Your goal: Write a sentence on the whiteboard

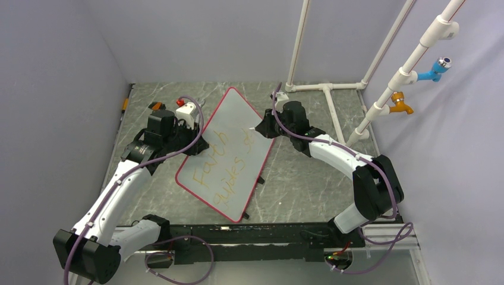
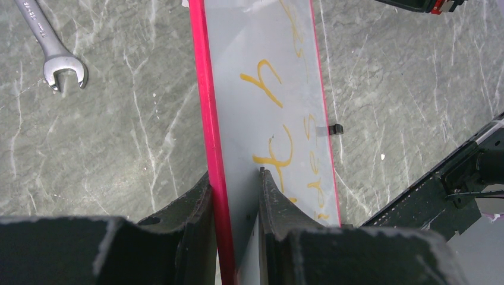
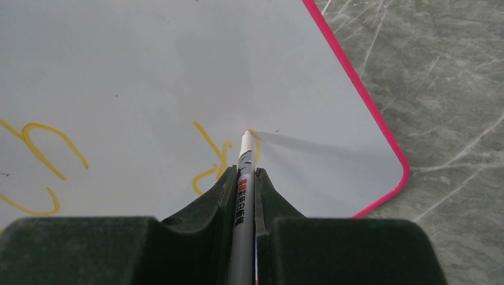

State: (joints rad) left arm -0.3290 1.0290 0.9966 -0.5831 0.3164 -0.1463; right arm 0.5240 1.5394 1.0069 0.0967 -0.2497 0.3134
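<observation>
Jaws grip one whiteboard [image 1: 235, 116] and one marker [image 3: 244, 178].

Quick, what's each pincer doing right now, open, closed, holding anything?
Left pincer: closed on the edge of the large white red-rimmed whiteboard.
Right pincer: closed on a slim grey white-tipped marker pen.

Smooth, faintly glossy whiteboard [image 1: 229, 133] with shiny red plastic rim; matt grey veined stone-look table [image 1: 309, 178]; bright polished metal wrench [image 2: 52, 47]; smooth grey plastic marker [image 3: 243, 184].
</observation>
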